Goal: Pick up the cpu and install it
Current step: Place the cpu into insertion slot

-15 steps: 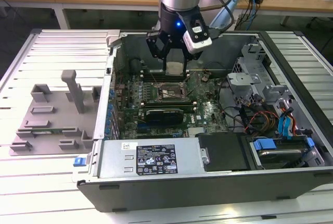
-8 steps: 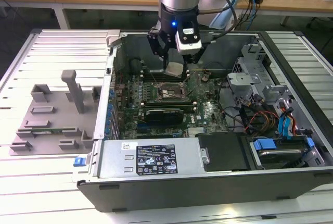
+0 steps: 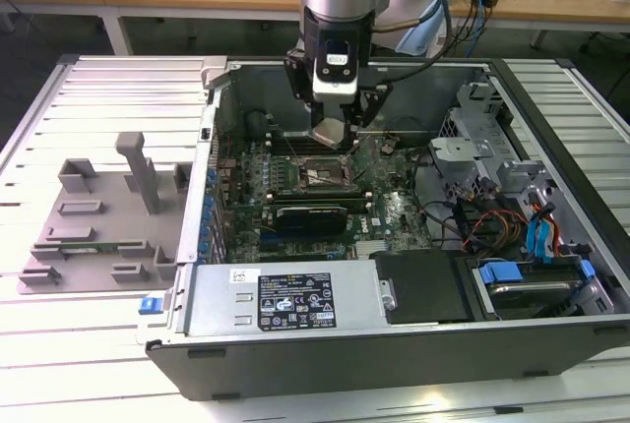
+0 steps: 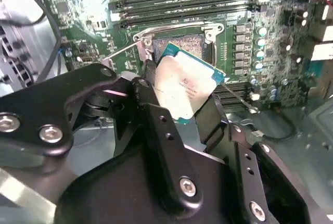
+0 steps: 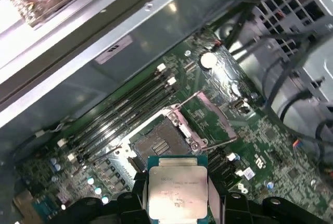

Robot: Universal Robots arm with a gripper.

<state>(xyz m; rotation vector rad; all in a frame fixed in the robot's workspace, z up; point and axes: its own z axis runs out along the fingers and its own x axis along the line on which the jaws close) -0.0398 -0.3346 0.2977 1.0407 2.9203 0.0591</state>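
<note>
The cpu (image 4: pixel 182 89), a small square chip with a silvery top and a green edge, sits between my black fingers (image 4: pixel 156 130) with my gripper (image 4: pixel 179 96) shut on it. In the first wrist view the cpu (image 5: pixel 177 188) hangs just short of the open socket (image 5: pixel 162 139) on the green motherboard. The exterior view shows my gripper (image 3: pixel 330 134) with the cpu (image 3: pixel 330 132) inside the open computer case (image 3: pixel 394 325), a little above the socket (image 3: pixel 320 175) and slightly behind it. The socket frame (image 4: pixel 179 41) stands open with its contacts bare.
Memory slots (image 4: pixel 187 2) run beside the socket. Cables and drive bays (image 3: pixel 512 207) crowd the case at the exterior view's right. A grey plastic fixture tray (image 3: pixel 98 216) lies on the slatted table at the exterior view's left. The case walls close in the motherboard.
</note>
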